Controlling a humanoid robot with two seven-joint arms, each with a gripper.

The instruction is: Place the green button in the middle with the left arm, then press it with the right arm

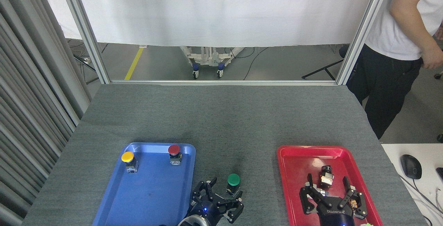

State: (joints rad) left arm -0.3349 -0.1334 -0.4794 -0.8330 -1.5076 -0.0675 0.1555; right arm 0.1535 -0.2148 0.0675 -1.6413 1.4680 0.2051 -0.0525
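Dark grey cloth table [221, 115], blue tray [152, 198] left, red tray [297, 177] right, green button [233, 183] between

Three buttons [233, 180], two trays [152, 198], two pincers [221, 195], one mouse [410, 166].

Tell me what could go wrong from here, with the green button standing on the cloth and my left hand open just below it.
1. The left hand has open fingers right beside the green button; pulling away carelessly could tip it.
2. The right hand hangs open over the red tray, near a small part there; swinging out low might snag it.
3. The button stands free on the grey cloth, so an off-centre press could topple it.
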